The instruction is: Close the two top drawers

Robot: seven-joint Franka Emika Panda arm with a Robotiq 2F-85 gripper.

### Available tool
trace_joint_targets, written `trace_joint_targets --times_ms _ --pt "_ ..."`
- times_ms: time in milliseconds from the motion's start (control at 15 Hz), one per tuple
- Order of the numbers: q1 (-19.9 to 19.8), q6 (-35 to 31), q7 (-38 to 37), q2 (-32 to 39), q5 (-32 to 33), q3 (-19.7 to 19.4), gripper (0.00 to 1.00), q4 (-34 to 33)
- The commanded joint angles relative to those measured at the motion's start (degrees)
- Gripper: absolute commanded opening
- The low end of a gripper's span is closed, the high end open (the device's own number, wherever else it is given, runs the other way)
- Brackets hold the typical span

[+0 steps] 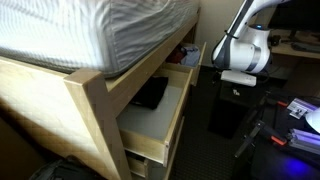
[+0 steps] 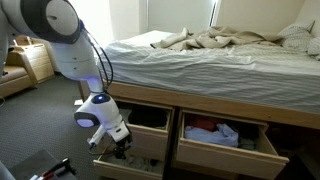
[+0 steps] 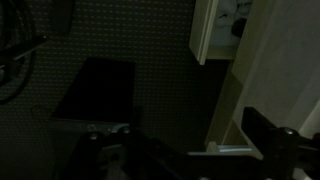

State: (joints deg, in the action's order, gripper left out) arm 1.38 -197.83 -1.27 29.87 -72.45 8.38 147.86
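Note:
Three pale wood drawers stand pulled out under the bed. The left drawer [image 2: 148, 138] is also the near one in an exterior view [image 1: 160, 120]. It has a pale floor and holds a flat dark object [image 1: 150, 94]. The right drawer [image 2: 228, 157] holds folded clothes. My gripper [image 2: 122, 143] hangs at the outer front of the left drawer, and in an exterior view [image 1: 237, 90] it is dark below the white wrist. In the wrist view my gripper [image 3: 185, 150] has its fingers apart over the dark floor, with nothing gripped.
The mattress [image 2: 200, 60] and bed frame post [image 1: 95, 120] overhang the drawers. More drawers sit below the near one [image 1: 140, 160]. A dark box [image 1: 230, 115] and cables [image 1: 290, 130] lie on the floor near the arm. A wooden nightstand [image 2: 35, 62] stands at the back.

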Motion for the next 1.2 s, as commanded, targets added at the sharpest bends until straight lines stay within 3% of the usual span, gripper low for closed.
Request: trace_joint_targets --times_ms 0,67,400,467,533,867,1133 --pt "3.4 7.2 -3.6 6.7 9.5 -3.4 1.0 -8.0" --pt "-0.8 8.9 -0.4 7.3 10.7 0.5 1.0 -10.3" --pt "-12.6 17.0 4.4 9.8 18.2 11.3 1.0 -17.1" --pt "-6.2 14.0 0.2 8.5 16.6 6.8 1.0 -14.8" --pt "-7.7 14.4 0.8 8.6 16.7 7.6 1.0 -14.9" --pt "-6.5 14.3 0.5 8.6 16.7 7.2 1.0 -14.9" --pt "-3.3 7.1 -1.1 6.3 14.4 7.1 1.0 -11.7"
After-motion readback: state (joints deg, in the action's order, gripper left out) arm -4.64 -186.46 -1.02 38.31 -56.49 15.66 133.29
